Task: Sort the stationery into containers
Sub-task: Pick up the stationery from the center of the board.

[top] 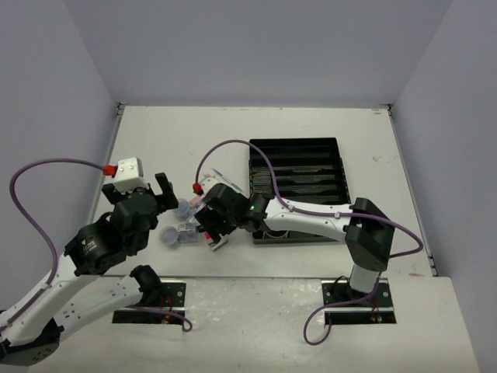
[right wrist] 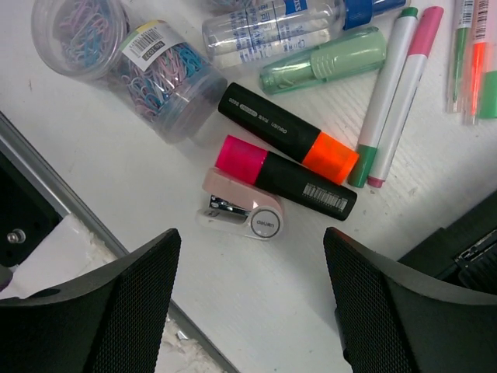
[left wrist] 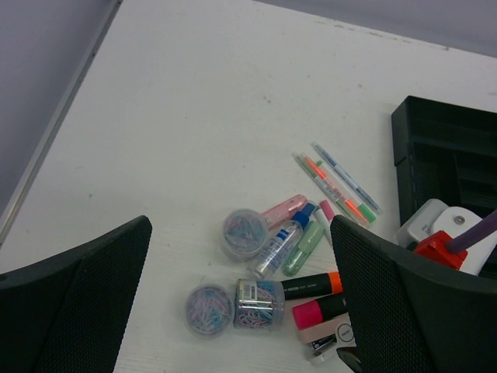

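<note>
- right gripper (right wrist: 250, 260): its two black mesh-faced fingers stand wide apart with nothing between them, hanging just over a small pink and white stapler (right wrist: 242, 208) that lies flat on the table.
- against the stapler's far side lies a black highlighter with a pink cap (right wrist: 286, 180), and pressed beside that a black highlighter with an orange cap (right wrist: 287, 132).
- beyond those, a pale green highlighter (right wrist: 322, 61) and a clear bottle with a blue cap (right wrist: 272, 27) lie flat, side by side.
- a white pen with green ends (right wrist: 386, 85) lies along a pink-tipped pen (right wrist: 411, 78), their tips near the orange cap.
- a round clear tub with a barcode label (right wrist: 167, 78), full of coloured paper clips, lies on its side, touching a second clear tub of clips (right wrist: 78, 35).
- left gripper (left wrist: 241, 225): fingers spread wide, holding nothing, raised above the pile.
- a third clear tub of clips (left wrist: 244, 233) sits beside the bottle.
- a few thin coloured pens (left wrist: 338, 183) lie together between the pile and the tray.
- the black rectangular plastic organiser tray (top: 295, 142) rests on the white table (top: 178, 140), to the right of the loose stationery; the right arm crosses its near left corner.
</note>
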`<state>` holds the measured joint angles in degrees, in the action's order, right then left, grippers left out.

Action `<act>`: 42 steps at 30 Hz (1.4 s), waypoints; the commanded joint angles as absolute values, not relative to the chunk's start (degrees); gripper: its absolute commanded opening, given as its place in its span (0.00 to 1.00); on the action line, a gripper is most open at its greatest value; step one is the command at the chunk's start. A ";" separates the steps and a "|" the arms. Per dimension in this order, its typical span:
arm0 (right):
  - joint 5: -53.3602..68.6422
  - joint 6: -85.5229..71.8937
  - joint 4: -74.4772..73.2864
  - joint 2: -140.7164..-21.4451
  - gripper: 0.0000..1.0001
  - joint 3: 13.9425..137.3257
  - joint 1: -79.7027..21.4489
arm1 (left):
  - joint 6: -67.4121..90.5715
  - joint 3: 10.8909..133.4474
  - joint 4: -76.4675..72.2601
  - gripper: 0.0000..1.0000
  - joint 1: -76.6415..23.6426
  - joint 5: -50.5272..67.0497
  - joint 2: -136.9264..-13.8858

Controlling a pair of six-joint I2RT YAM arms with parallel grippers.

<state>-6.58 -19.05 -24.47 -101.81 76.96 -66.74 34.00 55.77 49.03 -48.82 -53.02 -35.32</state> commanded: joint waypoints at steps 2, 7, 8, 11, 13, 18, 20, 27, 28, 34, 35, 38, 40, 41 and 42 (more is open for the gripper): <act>-5.98 -21.79 -21.62 -103.84 0.77 83.52 -67.06 | 41.06 54.59 51.07 1.00 -48.87 -54.48 -37.80; -9.23 -31.73 -23.71 -110.94 0.79 91.14 -67.21 | 44.60 55.28 53.57 1.00 -48.78 -58.75 -35.22; -10.50 -33.31 -23.30 -111.84 0.80 92.15 -67.24 | 44.75 55.15 53.56 1.00 -48.76 -59.12 -34.10; -11.54 -35.94 -20.33 -114.27 0.81 94.02 -67.16 | 44.97 54.61 53.33 1.00 -48.69 -59.33 -31.13; -10.90 -34.71 -20.49 -116.47 0.81 96.44 -67.15 | 46.43 54.65 53.88 1.00 -48.62 -59.61 -29.79; -10.14 -30.93 -24.64 -126.14 0.83 108.94 -67.06 | 46.90 53.90 53.46 1.00 -48.60 -59.70 -25.49; -10.22 -29.56 -25.69 -128.60 0.83 112.29 -67.06 | 46.46 53.71 53.05 1.00 -48.60 -59.51 -25.05; -14.45 -27.25 -30.10 -136.45 0.84 120.76 -66.58 | 45.48 53.92 52.51 1.00 -48.56 -58.62 -27.77; -14.59 -26.93 -30.39 -137.24 0.84 121.37 -66.53 | 45.30 53.93 52.36 1.00 -48.53 -58.49 -27.98; -15.79 -25.31 -30.39 -140.58 0.83 123.87 -66.52 | 43.59 53.31 50.72 1.00 -48.24 -57.30 -27.40; -16.18 -24.89 -30.30 -141.04 0.82 124.51 -66.48 | 43.23 53.21 50.29 1.00 -48.20 -57.22 -27.17; -16.96 -24.21 -30.05 -141.54 0.79 125.42 -66.53 | 42.62 52.91 49.70 1.00 -48.03 -56.87 -26.98; -17.37 -23.21 -28.07 -140.70 0.69 124.08 -66.53 | 42.14 52.84 49.19 1.00 -47.99 -56.46 -27.12; -17.49 -22.68 -26.98 -140.27 0.67 123.67 -66.53 | 41.83 52.82 49.05 1.00 -47.99 -56.34 -27.16; -17.41 -21.96 -25.76 -139.77 0.63 123.08 -66.53 | 41.33 52.74 48.75 1.00 -47.99 -56.13 -27.28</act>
<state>-14.69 -24.70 -29.70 -141.78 122.04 -66.52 42.70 53.44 52.59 -48.38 -55.90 -27.31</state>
